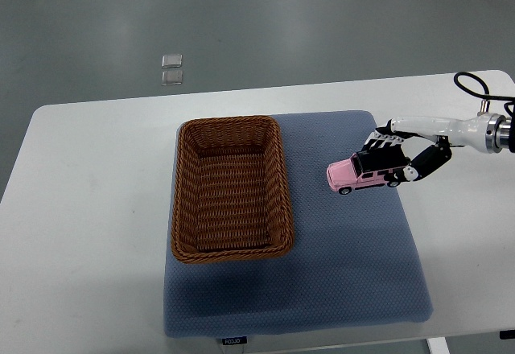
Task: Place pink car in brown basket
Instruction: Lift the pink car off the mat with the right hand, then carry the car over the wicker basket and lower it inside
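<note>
A single top view looks steeply down from the robot's own side, set fairly far back, so nearly the whole white table (88, 209) fits in frame with grey floor (265, 24) beyond its far edge. The blue mat (346, 265) sits about centre, its near edge almost reaching the picture's bottom. The right hand (402, 157) enters from the picture's right edge.

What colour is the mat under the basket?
Blue-grey mat, finely textured, seen in the top view.
</note>
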Available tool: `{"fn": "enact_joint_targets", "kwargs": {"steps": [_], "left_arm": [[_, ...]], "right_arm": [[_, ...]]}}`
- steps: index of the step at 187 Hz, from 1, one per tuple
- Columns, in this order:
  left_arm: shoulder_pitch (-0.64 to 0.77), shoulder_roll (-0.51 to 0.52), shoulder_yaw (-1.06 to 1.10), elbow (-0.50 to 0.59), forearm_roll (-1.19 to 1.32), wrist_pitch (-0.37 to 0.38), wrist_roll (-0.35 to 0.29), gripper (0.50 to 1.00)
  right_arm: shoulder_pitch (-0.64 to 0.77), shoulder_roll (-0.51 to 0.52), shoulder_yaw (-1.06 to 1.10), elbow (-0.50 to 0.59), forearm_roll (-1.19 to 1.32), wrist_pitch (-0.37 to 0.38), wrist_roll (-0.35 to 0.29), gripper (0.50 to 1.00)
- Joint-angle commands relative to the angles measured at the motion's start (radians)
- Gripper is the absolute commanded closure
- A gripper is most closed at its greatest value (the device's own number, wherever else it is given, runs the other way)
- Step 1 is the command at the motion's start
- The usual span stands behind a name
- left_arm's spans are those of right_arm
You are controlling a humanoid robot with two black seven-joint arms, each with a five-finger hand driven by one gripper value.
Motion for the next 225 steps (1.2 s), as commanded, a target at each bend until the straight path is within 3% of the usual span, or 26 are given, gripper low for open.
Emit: {"fn": "enact_joint_targets", "kwargs": {"steps": [1, 19, 52, 96, 127, 225], "left_arm": [[0.0, 0.0, 0.0, 0.0, 0.0, 0.0, 0.0, 0.5], [0.0, 0.0, 0.0, 0.0, 0.0, 0.0, 0.0, 0.5], [0.0, 0.0, 0.0, 0.0, 0.0, 0.0, 0.0, 0.5], [0.0, 0.0, 0.0, -0.002, 0.0, 0.0, 0.0, 0.5], [0.0, 0.0, 0.0, -0.002, 0.0, 0.0, 0.0, 0.5], [0.0, 0.0, -0.001, 0.0, 0.0, 0.0, 0.0, 0.5]], "right_arm": [[0.057, 0.002, 0.014, 0.004, 0.021, 0.02, -0.008, 1.0], [0.103, 0.035, 0.011, 0.001, 0.058, 0.015, -0.009, 1.0], [0.17, 0.203, -0.003, -0.064, 0.132, -0.014, -0.011, 1.0], [0.183, 0.519, -0.055, -0.301, 0.133, -0.058, -0.018, 1.0], [0.169, 0.671, -0.087, -0.412, 0.121, -0.077, -0.017, 1.0], [0.107, 0.756, -0.142, -0.493, 0.09, -0.106, -0.008, 0.989]]}}
